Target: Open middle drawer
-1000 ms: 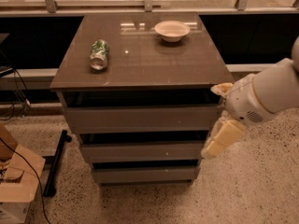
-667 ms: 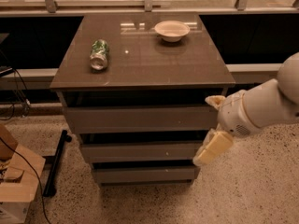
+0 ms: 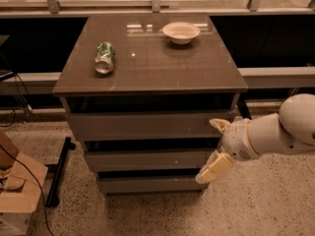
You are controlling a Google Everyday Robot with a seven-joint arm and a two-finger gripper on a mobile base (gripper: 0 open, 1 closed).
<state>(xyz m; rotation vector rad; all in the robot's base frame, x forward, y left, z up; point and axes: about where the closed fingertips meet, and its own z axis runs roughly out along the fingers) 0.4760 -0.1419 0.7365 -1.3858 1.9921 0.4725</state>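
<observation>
The cabinet (image 3: 147, 77) has three handleless grey-brown drawer fronts. The middle drawer (image 3: 147, 159) is the long low panel second from the top, with a dark gap above it; it looks closed or nearly so. My gripper (image 3: 217, 146) is at the cabinet's front right, level with the middle drawer's right end. It is open, with one cream finger (image 3: 220, 125) up by the top drawer's lower edge and the other finger (image 3: 215, 167) down by the middle drawer's lower edge. The white arm reaches in from the right.
A green can (image 3: 104, 58) lies on its side on the cabinet top and a white bowl (image 3: 181, 32) stands at the back. A cardboard box (image 3: 19, 195), a black bar (image 3: 59, 171) and cables lie on the floor at left. A ledge and glass railing run behind.
My arm has moved mainly down, bringing the gripper from beside the cabinet's right edge to in front of the middle drawer's right end. The drawers have not moved.
</observation>
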